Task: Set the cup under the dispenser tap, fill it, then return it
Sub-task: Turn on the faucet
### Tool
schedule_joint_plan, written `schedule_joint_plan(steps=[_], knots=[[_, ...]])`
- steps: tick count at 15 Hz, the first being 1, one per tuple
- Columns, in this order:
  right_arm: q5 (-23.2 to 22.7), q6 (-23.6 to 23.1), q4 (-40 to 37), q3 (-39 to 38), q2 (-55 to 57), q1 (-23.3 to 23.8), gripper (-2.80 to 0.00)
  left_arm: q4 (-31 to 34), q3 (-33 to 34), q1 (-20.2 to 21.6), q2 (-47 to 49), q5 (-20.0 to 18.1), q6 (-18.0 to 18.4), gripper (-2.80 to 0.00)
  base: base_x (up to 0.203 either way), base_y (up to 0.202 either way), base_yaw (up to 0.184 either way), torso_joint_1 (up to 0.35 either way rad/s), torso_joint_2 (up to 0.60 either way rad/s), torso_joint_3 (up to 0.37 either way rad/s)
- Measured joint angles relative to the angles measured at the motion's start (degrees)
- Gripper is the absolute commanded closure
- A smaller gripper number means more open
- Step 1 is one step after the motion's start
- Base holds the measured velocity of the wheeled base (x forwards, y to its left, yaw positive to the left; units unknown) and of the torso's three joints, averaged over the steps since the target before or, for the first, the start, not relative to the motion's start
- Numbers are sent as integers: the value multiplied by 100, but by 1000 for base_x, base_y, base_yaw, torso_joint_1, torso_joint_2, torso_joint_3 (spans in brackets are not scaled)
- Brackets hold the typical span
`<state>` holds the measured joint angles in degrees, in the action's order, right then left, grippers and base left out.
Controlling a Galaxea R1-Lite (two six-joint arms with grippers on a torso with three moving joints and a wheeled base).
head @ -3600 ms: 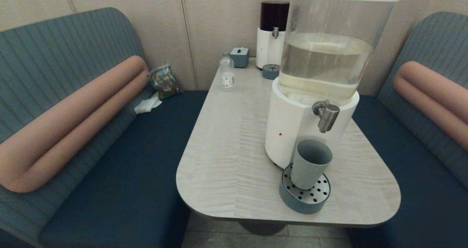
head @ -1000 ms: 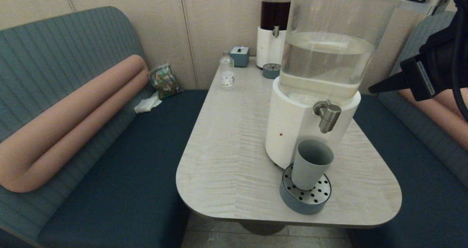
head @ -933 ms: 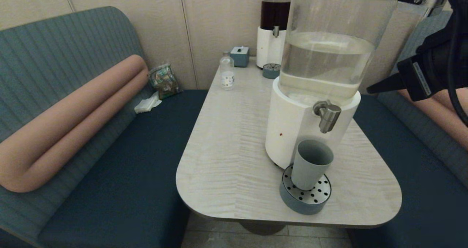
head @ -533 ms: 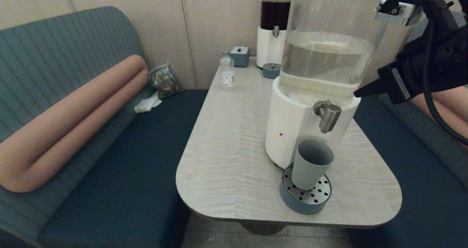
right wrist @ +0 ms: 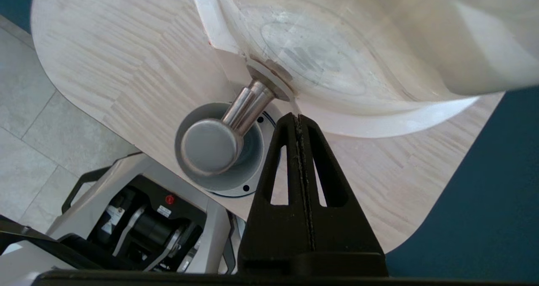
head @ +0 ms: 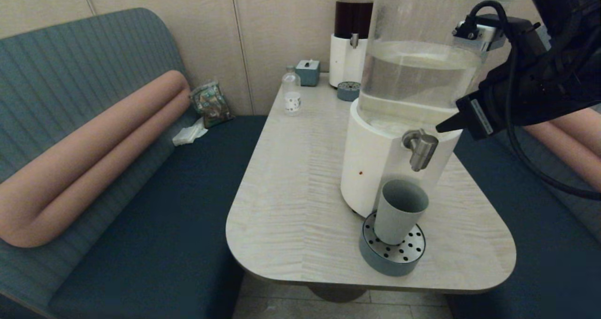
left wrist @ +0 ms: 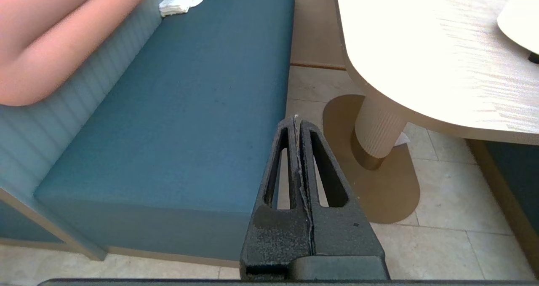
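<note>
My right gripper (head: pixel 440 128), fingers pressed together, hangs just right of the dispenser tap (head: pixel 419 149), above the cup (head: pixel 400 211). My left gripper (left wrist: pixel 296 121), closed, sits parked beside the table (left wrist: pixel 421 67).

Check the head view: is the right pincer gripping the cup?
No. The right pincer is shut and empty up beside the dispenser tap, while the cup stands free on the drip tray below.
</note>
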<state>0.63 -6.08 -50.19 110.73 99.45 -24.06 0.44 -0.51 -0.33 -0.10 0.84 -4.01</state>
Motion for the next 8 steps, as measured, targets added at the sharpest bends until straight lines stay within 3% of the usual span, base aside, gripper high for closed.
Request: schedule_joint_plan(steps=[8], knots=[[-3,-20,2,21,232,-82,0,0,0,3,0,1,2,0,0,0,0,0,0,0]])
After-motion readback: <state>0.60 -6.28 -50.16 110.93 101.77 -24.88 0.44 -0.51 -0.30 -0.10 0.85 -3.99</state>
